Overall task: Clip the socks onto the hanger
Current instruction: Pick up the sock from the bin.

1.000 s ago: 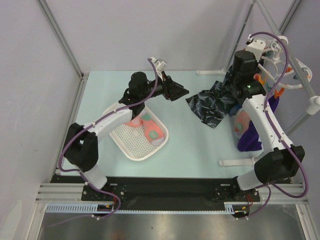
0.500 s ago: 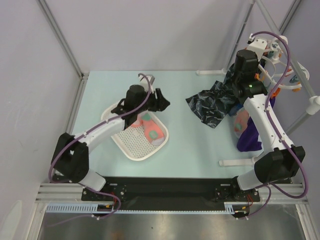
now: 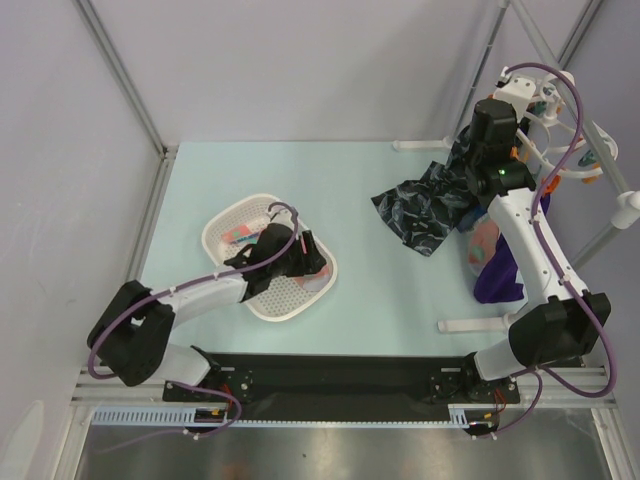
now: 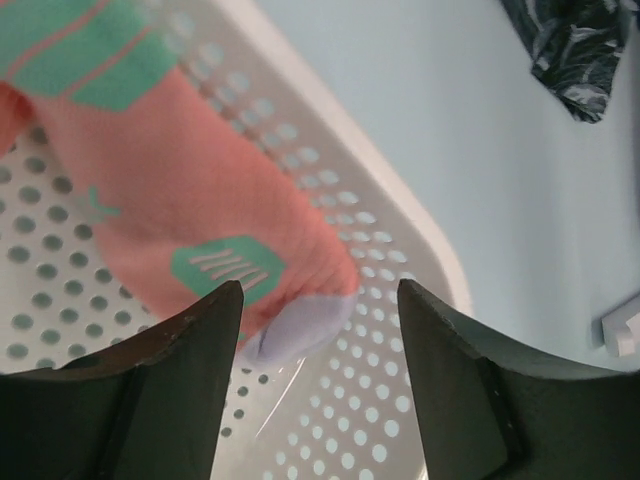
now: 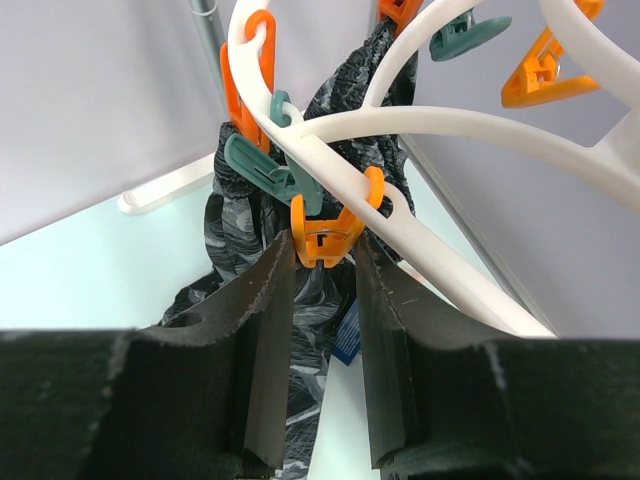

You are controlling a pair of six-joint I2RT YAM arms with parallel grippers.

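A salmon-pink sock (image 4: 190,190) with green patches and a pale toe lies in the white perforated basket (image 4: 400,215). My left gripper (image 4: 320,300) is open just above the basket floor, with the sock's toe between its jaw tips. In the top view the left gripper (image 3: 308,262) covers most of that sock; a pink bit (image 3: 240,234) shows. Another pink sock (image 3: 485,245) hangs at the right. My right gripper (image 5: 322,260) is shut on an orange peg (image 5: 325,235) of the white ring hanger (image 5: 470,125). The hanger (image 3: 565,135) is at the far right in the top view.
A dark navy patterned cloth (image 3: 420,210) hangs from the hanger down onto the table. A purple garment (image 3: 500,275) hangs beside the pink sock. White stand feet (image 3: 470,325) lie at the right. Metal frame posts stand at the table's corners.
My left arm has drawn back from the middle of the table and gone down into the basket over the sock. My right arm has shifted only slightly at the hanger.
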